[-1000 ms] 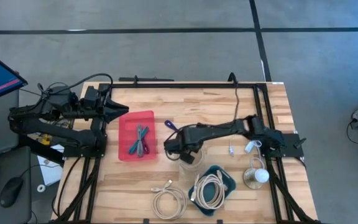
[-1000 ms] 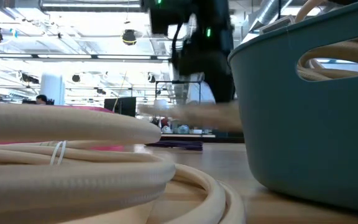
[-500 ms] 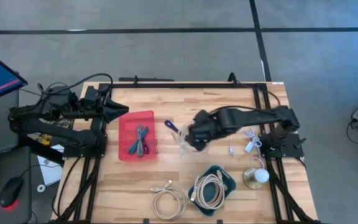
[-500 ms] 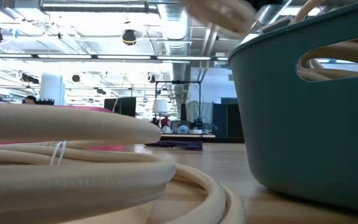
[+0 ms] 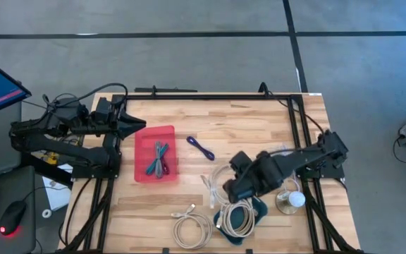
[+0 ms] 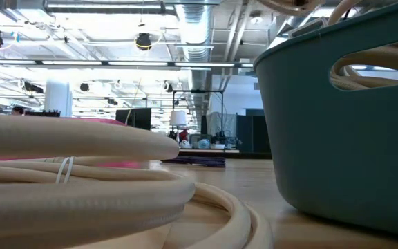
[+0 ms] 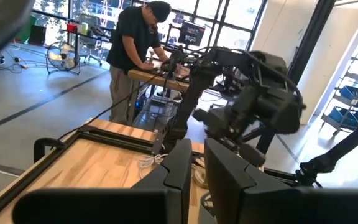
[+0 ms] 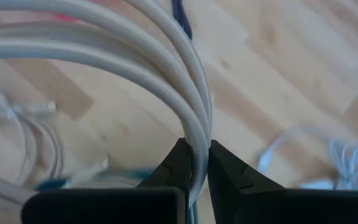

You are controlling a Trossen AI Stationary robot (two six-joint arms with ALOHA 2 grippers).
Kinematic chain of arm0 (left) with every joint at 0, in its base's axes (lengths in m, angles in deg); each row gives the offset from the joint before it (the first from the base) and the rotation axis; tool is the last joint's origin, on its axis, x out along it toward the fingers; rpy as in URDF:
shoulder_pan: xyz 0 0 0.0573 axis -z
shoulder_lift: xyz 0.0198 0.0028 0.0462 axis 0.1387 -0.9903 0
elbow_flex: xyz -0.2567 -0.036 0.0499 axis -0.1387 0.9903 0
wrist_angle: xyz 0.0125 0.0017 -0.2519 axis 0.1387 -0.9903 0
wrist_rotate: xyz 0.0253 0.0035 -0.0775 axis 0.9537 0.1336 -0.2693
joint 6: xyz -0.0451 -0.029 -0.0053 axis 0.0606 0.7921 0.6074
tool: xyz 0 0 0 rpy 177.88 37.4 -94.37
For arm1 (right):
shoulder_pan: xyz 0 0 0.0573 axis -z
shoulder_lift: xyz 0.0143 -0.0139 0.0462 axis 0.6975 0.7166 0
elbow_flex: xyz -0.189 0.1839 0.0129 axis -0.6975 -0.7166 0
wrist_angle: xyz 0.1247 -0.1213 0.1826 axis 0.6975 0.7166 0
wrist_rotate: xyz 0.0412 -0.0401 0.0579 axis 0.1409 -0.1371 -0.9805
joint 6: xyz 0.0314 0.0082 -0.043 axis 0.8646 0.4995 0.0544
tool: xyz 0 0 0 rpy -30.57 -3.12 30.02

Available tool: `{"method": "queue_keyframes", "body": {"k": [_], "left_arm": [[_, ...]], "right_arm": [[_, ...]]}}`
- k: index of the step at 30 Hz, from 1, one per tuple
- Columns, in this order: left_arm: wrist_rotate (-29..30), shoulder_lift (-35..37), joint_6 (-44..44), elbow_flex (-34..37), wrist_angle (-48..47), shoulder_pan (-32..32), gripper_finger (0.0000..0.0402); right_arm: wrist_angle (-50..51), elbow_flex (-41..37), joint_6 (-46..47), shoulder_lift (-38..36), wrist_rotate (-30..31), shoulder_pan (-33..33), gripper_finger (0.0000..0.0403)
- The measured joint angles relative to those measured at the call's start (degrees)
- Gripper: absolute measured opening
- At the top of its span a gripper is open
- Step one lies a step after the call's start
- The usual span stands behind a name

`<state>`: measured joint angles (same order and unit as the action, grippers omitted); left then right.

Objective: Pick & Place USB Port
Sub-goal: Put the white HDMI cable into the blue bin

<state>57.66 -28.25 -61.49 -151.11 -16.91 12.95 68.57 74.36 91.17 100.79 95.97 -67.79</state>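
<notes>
Right gripper (image 5: 232, 189), high view: lower centre of frame, just above the teal bin (image 5: 258, 209), clenched on a white cable coil (image 5: 220, 182). Left gripper (image 5: 138, 128) waits at upper left beside the red tray (image 5: 145, 171); its fingers are pressed nearly together on nothing.

Low view: you see the teal bin wall (image 6: 323, 131) at right and a cream cable (image 6: 74, 149) at left; neither gripper shows.

Left wrist view: a person stands at a bench beyond the table; absent from the overhead.

Right wrist view: fingertips (image 8: 180, 163) pinch a few white strands (image 8: 188, 118), a detail the overhead cannot resolve.

Risk, as you judge it: loose loops could snag the bin rim or slip the pinch, spilling beside the bin.
</notes>
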Motion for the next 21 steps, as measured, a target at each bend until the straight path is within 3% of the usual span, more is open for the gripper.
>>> {"method": "queue_keyframes", "body": {"k": [10,16,21], "left_arm": [[0.0,0.0,0.0,0.0,0.0,0.0,0.0044],[0.0,0.0,-1.2,0.0,0.0,0.0,0.0044],[0.0,0.0,-1.6,0.0,0.0,0.0,0.0044]], "right_arm": [[0.2,-11.2,17.3,-0.3,-12.1,-8.0,0.0021],[-0.7,-15.1,26.9,-0.3,-13.9,-12.8,0.0021],[-6.8,-18.3,28.9,-0.3,-16.6,-14.4,0.0021]]}}
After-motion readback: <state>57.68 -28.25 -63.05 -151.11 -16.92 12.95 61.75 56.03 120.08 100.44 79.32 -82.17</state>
